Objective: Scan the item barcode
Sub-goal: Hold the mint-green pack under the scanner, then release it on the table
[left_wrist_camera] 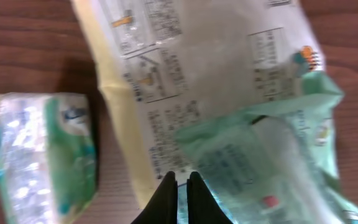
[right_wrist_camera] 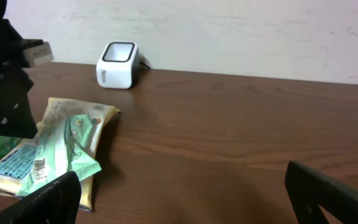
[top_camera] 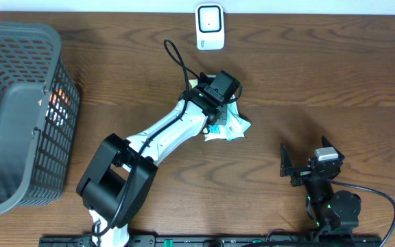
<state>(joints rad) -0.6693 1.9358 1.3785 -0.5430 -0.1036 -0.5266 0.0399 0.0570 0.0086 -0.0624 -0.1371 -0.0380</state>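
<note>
The dark wooden desk (top_camera: 321, 75) takes up nearly everything I can see. A grey mesh basket (top_camera: 53, 158) sits at its left edge. The left arm (top_camera: 170, 130), white and black, reaches from the near edge to a heap of packets near the middle of the desk. The right arm (top_camera: 331, 202) stays low at the near right corner, well apart from the heap.

In the heap, a pale yellow packet (left_wrist_camera: 185, 74) printed with small text lies flat. A crumpled green packet (left_wrist_camera: 272, 162) lies partly on top of it, and from the right wrist a barcode (right_wrist_camera: 39, 168) shows on its upper face. A small green-and-white tissue pack (left_wrist_camera: 42, 155) lies just beside the yellow one, on bare wood.

A white barcode scanner (top_camera: 210, 26) stands at the far edge, beyond the heap.

The left claw (left_wrist_camera: 182, 180) has its fingers drawn together over the near edge of the packets; whether it pinches any wrapper I cannot tell. The right claw (right_wrist_camera: 185, 199) stands wide apart, holding nothing.
</note>
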